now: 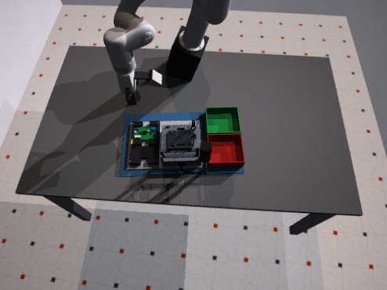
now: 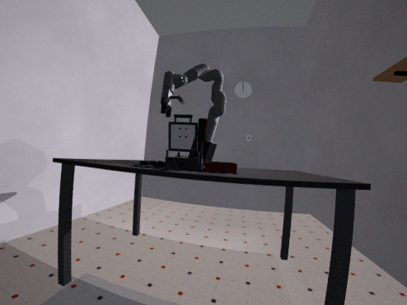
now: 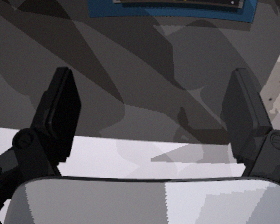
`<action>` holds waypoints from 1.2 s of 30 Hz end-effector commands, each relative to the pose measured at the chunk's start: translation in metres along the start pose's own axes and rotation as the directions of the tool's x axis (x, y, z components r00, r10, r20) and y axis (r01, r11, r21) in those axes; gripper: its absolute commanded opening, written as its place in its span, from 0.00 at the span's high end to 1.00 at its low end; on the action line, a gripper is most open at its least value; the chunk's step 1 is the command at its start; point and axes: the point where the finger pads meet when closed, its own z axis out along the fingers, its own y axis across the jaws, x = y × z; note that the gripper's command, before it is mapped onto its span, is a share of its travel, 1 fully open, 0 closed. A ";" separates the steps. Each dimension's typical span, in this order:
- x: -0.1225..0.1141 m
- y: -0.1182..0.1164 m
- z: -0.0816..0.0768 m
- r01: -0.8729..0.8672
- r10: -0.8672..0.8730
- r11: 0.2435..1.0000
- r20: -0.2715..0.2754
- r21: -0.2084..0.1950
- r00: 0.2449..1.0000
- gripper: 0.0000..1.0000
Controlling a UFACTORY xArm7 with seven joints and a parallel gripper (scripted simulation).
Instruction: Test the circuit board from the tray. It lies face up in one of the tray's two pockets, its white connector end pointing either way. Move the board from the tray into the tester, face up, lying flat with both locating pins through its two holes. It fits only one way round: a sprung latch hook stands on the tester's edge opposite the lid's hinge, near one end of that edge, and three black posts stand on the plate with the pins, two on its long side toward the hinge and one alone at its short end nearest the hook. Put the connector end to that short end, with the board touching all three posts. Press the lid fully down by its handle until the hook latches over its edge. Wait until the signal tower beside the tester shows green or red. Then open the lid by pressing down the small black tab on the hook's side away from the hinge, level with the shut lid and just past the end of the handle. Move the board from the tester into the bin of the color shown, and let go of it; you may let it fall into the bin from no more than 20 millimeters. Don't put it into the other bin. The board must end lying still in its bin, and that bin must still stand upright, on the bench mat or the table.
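Observation:
The green circuit board (image 1: 143,132) lies face up in the far pocket of the black tray (image 1: 143,143), on the blue mat. The tester (image 1: 180,141) stands next to the tray with its lid (image 2: 181,133) raised upright. The dark signal tower (image 1: 205,149) stands beside the tester, unlit. The green bin (image 1: 222,120) and the red bin (image 1: 225,149) stand to the right. My gripper (image 1: 131,96) hangs high above the table behind the tray, open and empty (image 3: 156,118).
The arm's black base (image 1: 186,59) stands at the back of the table. The blue mat (image 1: 180,146) holds the tray, tester and bins close together. The bench edge runs in front of the mat.

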 end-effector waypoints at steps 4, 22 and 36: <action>-0.001 0.001 -0.002 0.000 0.000 1.000 0.003 -0.003 1.000 0.00; -0.001 0.001 0.007 0.000 0.000 1.000 0.003 -0.003 1.000 0.00; -0.001 0.001 0.071 0.000 0.000 1.000 0.003 -0.003 1.000 0.00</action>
